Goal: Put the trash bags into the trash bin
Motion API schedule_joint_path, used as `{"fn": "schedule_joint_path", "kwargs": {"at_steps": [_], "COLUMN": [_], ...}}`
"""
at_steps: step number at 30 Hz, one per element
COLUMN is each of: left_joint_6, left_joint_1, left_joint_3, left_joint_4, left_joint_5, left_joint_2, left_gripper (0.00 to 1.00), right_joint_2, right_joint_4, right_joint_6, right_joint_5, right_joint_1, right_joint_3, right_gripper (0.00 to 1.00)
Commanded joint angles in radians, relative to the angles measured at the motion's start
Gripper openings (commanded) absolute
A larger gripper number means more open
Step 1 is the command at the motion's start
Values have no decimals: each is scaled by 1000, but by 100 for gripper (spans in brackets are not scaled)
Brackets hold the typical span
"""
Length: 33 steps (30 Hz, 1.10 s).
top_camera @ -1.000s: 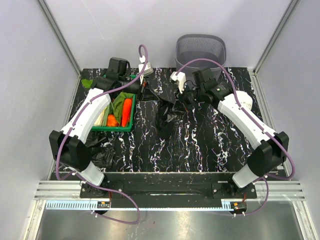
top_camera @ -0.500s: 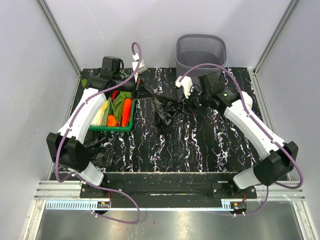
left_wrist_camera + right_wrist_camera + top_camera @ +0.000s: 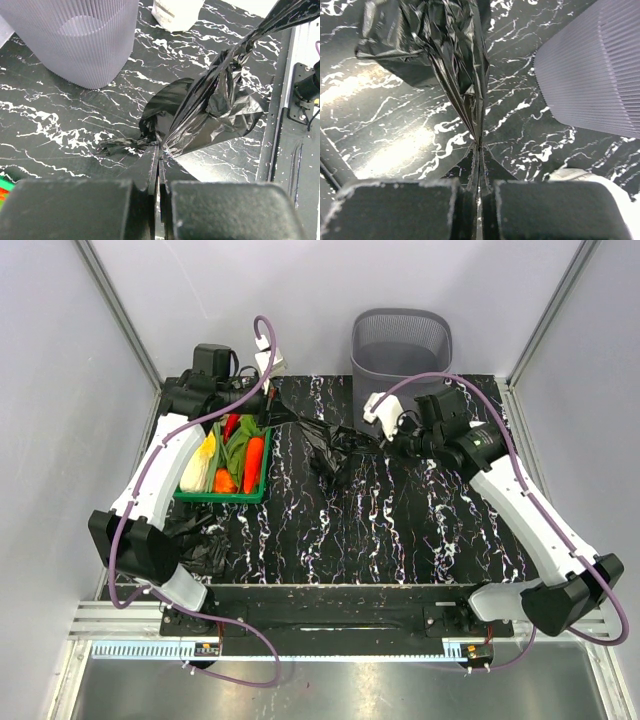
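A black trash bag (image 3: 330, 448) hangs stretched between my two grippers above the middle of the marbled table. My left gripper (image 3: 284, 415) is shut on the bag's left end (image 3: 210, 110); its tips (image 3: 160, 152) pinch the film. My right gripper (image 3: 380, 440) is shut on the right end, with the film (image 3: 445, 40) fanning out from its tips (image 3: 480, 147). The grey mesh trash bin (image 3: 401, 340) stands at the back, just behind the right gripper; it shows as a ribbed wall in the left wrist view (image 3: 85, 40) and the right wrist view (image 3: 595, 75). A second crumpled trash bag (image 3: 200, 542) lies at the front left.
A green crate (image 3: 188, 495) with carrots and greens sits at the left, under my left forearm. Grey walls and metal rails enclose the table on three sides. The second bag lies close to the left arm's base.
The right gripper has shut on the bag. Both arms have pulled apart, left arm leftward and right arm rightward, drawing the bag up off the table into a taut span.
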Motion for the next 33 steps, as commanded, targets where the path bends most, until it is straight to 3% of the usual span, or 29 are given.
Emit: {"fn": "schedule_joint_path", "kwargs": {"at_steps": [1,18,26,30,32,33], "left_joint_6": [16,48,45,24,-8,-33], "left_joint_1": [17,86,138,155,155,154], "left_joint_3": [54,80,73,73,57,47], "left_joint_4": [30,8,25,28,49,72], "left_joint_5": [-73,-160,-130,-81,-11,29], "left_joint_2": [-11,6,-3,-5,-11,-16], "left_gripper": [0,0,0,0,0,0], "right_joint_2": [-43,-48,-57,-45,-22,-8], "right_joint_4": [-46,-60,-50,-49,-40,-35], "right_joint_6": [-72,-273,-333,-288,-200,-139], "right_joint_5": [117,334,390,332,245,170], "right_joint_1": [-23,-151,-217,-238,-238,-238], "right_joint_3": [23,70,77,95,116,127], "right_gripper": [0,0,0,0,0,5]}}
